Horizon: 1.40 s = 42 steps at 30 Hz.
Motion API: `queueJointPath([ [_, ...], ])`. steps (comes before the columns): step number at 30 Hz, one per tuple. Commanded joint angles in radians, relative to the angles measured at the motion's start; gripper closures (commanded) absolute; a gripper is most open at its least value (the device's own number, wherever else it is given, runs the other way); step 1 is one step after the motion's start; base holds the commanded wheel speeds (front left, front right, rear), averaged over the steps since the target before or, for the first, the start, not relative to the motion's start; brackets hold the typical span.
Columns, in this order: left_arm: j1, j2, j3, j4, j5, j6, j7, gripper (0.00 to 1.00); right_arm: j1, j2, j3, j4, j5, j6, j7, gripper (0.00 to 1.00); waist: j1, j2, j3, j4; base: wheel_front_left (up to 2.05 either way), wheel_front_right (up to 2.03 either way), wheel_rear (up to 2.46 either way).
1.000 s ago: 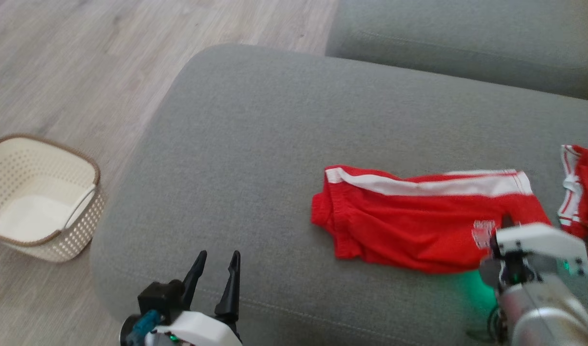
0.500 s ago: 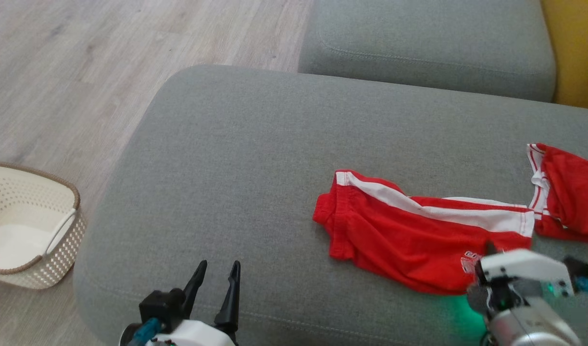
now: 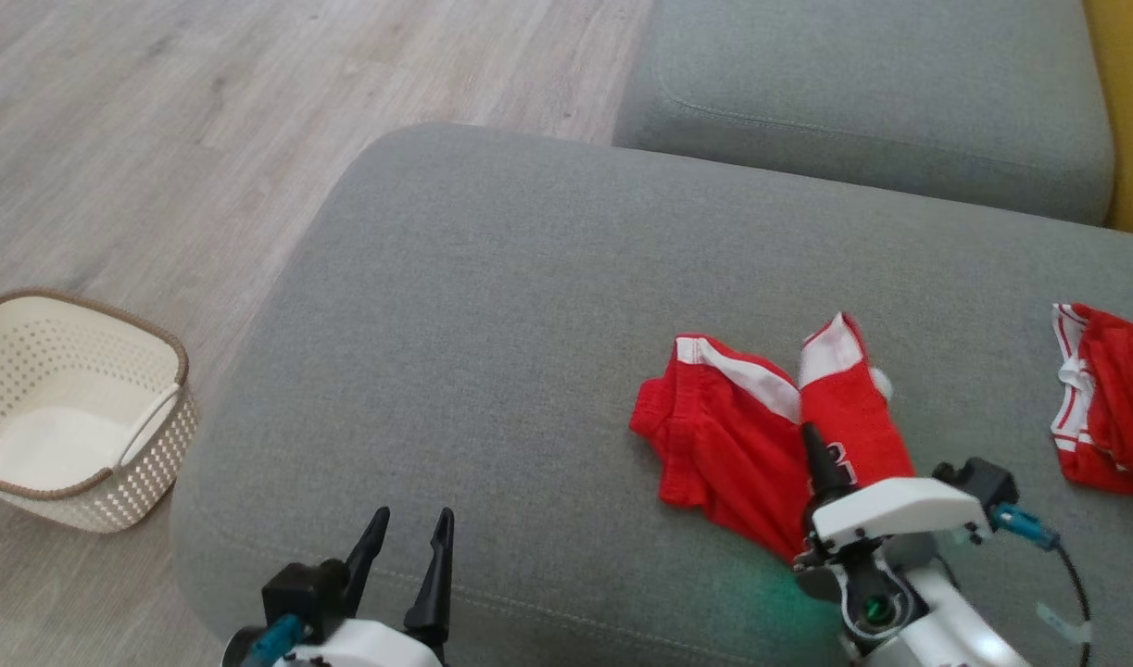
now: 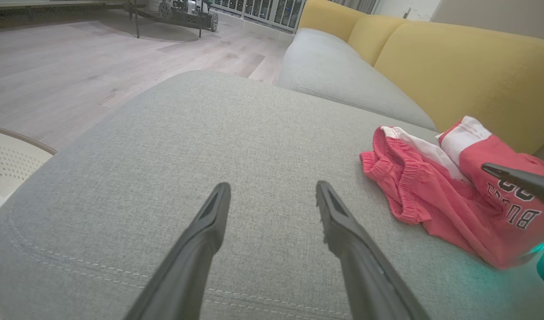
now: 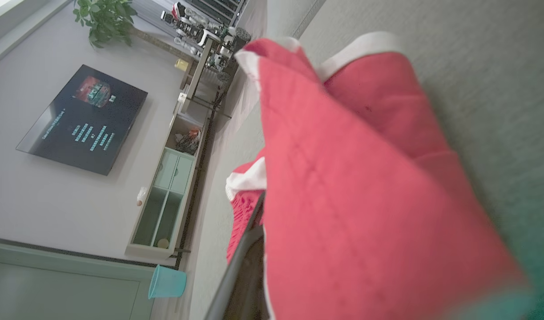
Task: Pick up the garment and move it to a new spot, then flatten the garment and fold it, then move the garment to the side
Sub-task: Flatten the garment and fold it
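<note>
Your right end effector, clamped on the red white-striped shorts, now doubles their once-flat end over, beginning the fold; your left end effector hangs open.

Light: we see soft, even daylight on the sofa; shadows are faint.
Glow: a green tint on the sofa, lower right, in all three views.
Blur: the raised flap of the shorts is smeared in the head view, unsharp near the right wrist lens.
Distortion: the left wrist view bends at its edges.
</note>
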<state>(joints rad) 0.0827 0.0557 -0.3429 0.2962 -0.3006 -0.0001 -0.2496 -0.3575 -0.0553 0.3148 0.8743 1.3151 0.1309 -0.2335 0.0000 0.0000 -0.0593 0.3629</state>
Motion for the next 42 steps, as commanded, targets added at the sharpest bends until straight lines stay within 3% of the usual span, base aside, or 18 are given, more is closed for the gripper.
queueJointPath([
  [1,-0.038,-0.005,0.031,-0.026,0.006,-0.001,-0.012,0.0,-0.031,0.005,0.029,-0.037,0.008,0.0,-0.014,1.0,0.0,0.0,-0.002,0.004,0.0,0.0,0.0],
  [6,-0.036,-0.005,0.027,-0.029,0.001,0.002,-0.012,0.0,-0.02,0.005,0.104,-0.074,0.058,0.0,-0.026,1.0,0.0,0.0,-0.002,0.018,0.0,0.0,0.0],
  [9,-0.035,-0.005,0.024,-0.028,0.001,0.002,-0.012,0.0,-0.029,0.005,0.097,-0.087,0.063,0.0,-0.028,1.0,0.0,0.0,-0.001,0.027,0.0,0.0,0.0],
  [18,-0.036,-0.005,0.022,-0.027,-0.001,0.003,-0.012,0.0,-0.02,0.005,0.108,-0.135,-0.052,0.0,-0.028,1.0,0.0,0.0,0.006,0.043,0.0,0.0,0.0],
  [19,-0.036,-0.005,0.021,-0.026,-0.002,0.003,-0.012,0.0,-0.02,0.005,0.119,-0.132,-0.079,0.0,-0.028,0.69,0.0,0.0,0.006,0.044,0.0,0.0,0.0],
  [20,-0.037,-0.005,0.02,-0.026,-0.003,0.003,-0.012,0.0,-0.019,0.005,0.131,-0.134,-0.092,0.0,-0.028,0.0,0.0,0.0,0.007,0.046,0.0,0.0,0.0],
  [31,-0.045,-0.005,0.015,-0.02,-0.009,0.006,-0.012,0.0,-0.017,0.005,0.135,-0.159,-0.213,0.0,-0.028,0.0,0.0,0.0,0.022,0.065,0.0,0.0,0.0],
  [42,-0.052,-0.005,0.011,-0.012,-0.016,0.011,-0.012,0.0,-0.021,0.005,0.061,-0.159,-0.677,0.0,-0.028,0.0,0.0,0.0,0.022,0.069,0.0,0.0,0.0],
])
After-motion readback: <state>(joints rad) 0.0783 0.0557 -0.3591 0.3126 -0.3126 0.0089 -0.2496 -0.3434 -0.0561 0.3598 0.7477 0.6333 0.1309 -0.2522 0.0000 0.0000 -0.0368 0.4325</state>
